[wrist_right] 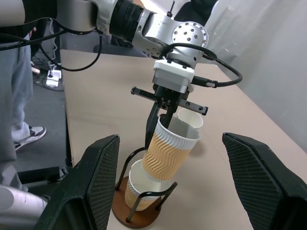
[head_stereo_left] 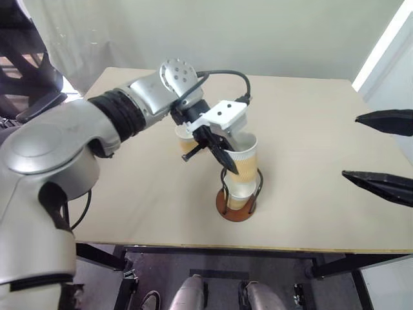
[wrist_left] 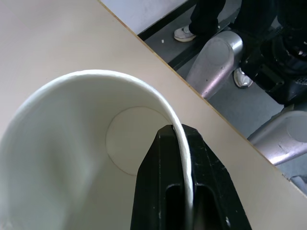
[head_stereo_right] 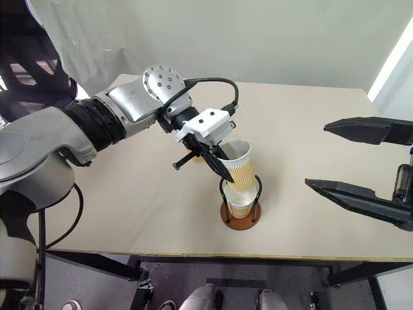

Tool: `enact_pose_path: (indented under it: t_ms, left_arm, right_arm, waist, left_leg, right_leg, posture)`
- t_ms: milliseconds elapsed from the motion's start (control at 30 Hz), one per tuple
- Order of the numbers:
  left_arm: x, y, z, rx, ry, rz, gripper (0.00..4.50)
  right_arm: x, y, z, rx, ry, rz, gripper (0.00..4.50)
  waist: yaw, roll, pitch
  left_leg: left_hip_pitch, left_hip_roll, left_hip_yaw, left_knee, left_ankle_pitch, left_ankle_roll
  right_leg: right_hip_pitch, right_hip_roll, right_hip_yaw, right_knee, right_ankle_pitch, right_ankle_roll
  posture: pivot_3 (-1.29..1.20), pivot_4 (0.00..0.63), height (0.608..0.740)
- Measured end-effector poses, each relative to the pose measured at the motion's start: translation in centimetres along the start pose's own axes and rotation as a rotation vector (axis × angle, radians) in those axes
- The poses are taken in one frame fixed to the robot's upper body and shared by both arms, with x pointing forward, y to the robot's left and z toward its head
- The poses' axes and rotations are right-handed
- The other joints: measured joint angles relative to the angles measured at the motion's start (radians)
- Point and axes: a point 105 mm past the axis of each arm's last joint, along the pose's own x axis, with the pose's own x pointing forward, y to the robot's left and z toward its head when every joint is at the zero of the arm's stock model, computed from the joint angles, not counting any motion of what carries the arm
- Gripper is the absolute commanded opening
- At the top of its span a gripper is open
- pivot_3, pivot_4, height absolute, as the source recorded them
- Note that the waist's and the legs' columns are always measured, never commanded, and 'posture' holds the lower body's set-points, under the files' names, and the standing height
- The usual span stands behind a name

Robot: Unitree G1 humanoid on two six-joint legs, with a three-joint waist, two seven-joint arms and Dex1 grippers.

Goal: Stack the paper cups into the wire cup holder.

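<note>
The paper cup (wrist_right: 170, 149) hangs tilted over the wire cup holder (wrist_right: 144, 203), near the tabletop (head_stereo_left: 310, 129) edge, its rim clamped by the left end effector (head_stereo_right: 222, 169). Released aslant, it could jam against the cup (wrist_right: 139, 184) already seated or tip the holder. The right end effector (head_stereo_right: 358, 161) waits with jaws apart, empty.

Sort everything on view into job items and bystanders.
Job:
- held cup, pinched at its rim by left pincer
- cup in holder
- third cup behind
- wire cup holder

Bystanders:
- table
- right pincer, open, holding nothing
- person's shoe
</note>
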Motion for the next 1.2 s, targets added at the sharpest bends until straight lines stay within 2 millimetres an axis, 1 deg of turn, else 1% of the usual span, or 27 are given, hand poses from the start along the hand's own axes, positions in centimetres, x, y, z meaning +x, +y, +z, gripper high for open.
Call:
enact_pose_path:
  t_ms: [100,267,533,800,900,1000,1133,1200]
  left_arm:
    - [0.3,0.2,0.1,0.014,-0.001,-0.008,0.03]
    - [0.3,0.1,0.1,0.021,0.000,-0.008,0.03]
    - [0.6,-0.4,-0.8,0.012,0.033,-0.035,0.03]
    - [0.8,-0.5,-1.2,0.012,0.048,-0.049,0.03]
    - [0.8,-0.4,-1.3,0.005,0.050,-0.044,0.59]
    - [0.9,-0.2,-1.1,0.003,0.045,-0.042,1.59]
    - [0.9,0.4,-0.3,0.033,0.021,-0.025,2.86]
    - [0.7,0.8,0.0,0.045,0.008,-0.002,3.68]
  right_arm:
    - [0.0,0.1,-0.1,0.007,0.005,0.000,3.51]
    - [-0.2,0.1,-0.2,0.011,0.010,-0.004,3.51]
    - [-0.2,0.3,-0.4,0.022,0.024,0.001,3.51]
    - [0.0,0.4,-0.3,0.010,0.023,0.005,3.51]
    - [0.0,0.5,-0.4,0.007,0.025,0.004,3.51]
    - [0.0,0.5,-0.3,0.002,0.024,0.002,3.51]
    - [0.1,0.5,-0.3,-0.001,0.024,0.001,3.51]
    - [0.1,0.5,-0.4,0.001,0.025,0.001,3.51]
  waist:
    - [0.000,0.000,0.000]
    - [-0.001,0.001,0.000]
    - [-0.001,0.001,0.000]
    - [-0.001,0.001,0.000]
    - [0.000,0.001,0.000]
    - [0.000,0.001,0.000]
    - [0.000,0.001,0.000]
    - [0.000,0.001,0.000]
  left_leg:
    - [0.000,-0.001,0.002,0.001,-0.001,0.001]
    - [0.001,0.000,0.003,0.001,-0.002,0.001]
    - [0.001,0.000,0.004,0.001,-0.002,0.001]
    - [0.001,0.001,0.004,0.001,-0.002,0.001]
    - [0.001,0.001,0.004,0.001,-0.002,0.001]
    - [0.001,0.000,0.004,0.001,-0.002,0.001]
    - [0.001,0.000,0.004,0.001,-0.003,0.002]
    - [0.001,0.001,0.004,0.001,-0.003,0.002]
  right_leg:
    - [0.000,0.000,0.001,-0.001,0.000,0.001]
    - [0.000,0.000,0.001,0.000,0.000,0.001]
    - [0.000,0.000,0.002,0.000,0.000,0.001]
    - [0.000,0.000,0.002,0.000,0.000,0.001]
    - [0.000,0.000,0.002,0.000,0.000,0.001]
    - [0.000,0.000,0.002,-0.001,0.000,0.001]
    - [0.000,0.001,0.002,-0.001,0.000,0.001]
    - [0.000,0.000,0.002,-0.001,0.000,0.001]
  posture:
    - [0.00,0.150,0.740]
    - [0.00,0.150,0.740]
    - [0.00,0.150,0.740]
    - [0.00,0.150,0.740]
    - [0.00,0.150,0.740]
    - [0.00,0.150,0.740]
    - [0.00,0.150,0.740]
    - [0.00,0.150,0.740]
